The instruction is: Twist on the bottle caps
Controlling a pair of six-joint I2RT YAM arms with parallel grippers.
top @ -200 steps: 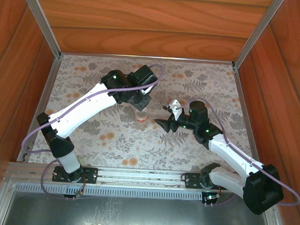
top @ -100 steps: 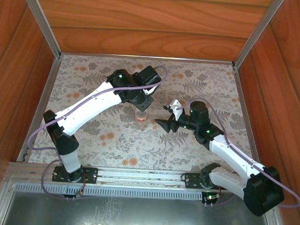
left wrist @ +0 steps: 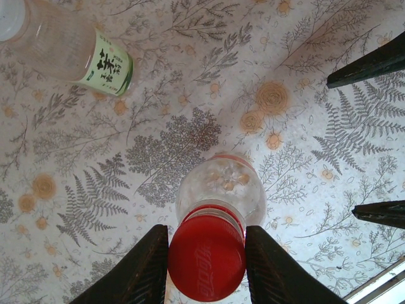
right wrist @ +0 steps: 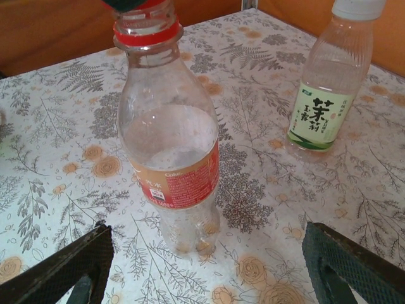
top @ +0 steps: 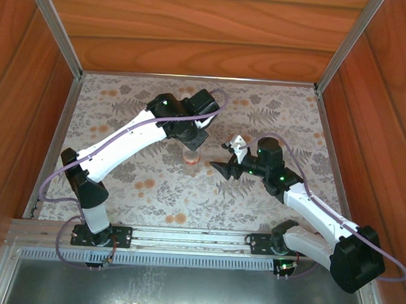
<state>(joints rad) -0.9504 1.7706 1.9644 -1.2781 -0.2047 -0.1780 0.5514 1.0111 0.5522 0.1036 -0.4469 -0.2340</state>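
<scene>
**While the Left Clamps the Red Cap, the Right Stands Wide**

As the left gripper [left wrist: 207,237] bears down from above, its two black fingers [left wrist: 142,269] are clenched on the small round red plastic cap [left wrist: 206,265], which sits right on the neck of the short clear plastic bottle with the reddish band [right wrist: 171,158]. That bottle stands upright on the floral-patterned table [right wrist: 63,126]. The right gripper [right wrist: 207,234] faces that bottle with jaws spread wide, touching nothing. Beyond that bottle, well apart, the clear green-labelled bottle [right wrist: 323,95] stands upright, small white screw cap [right wrist: 357,7] on top.
</scene>
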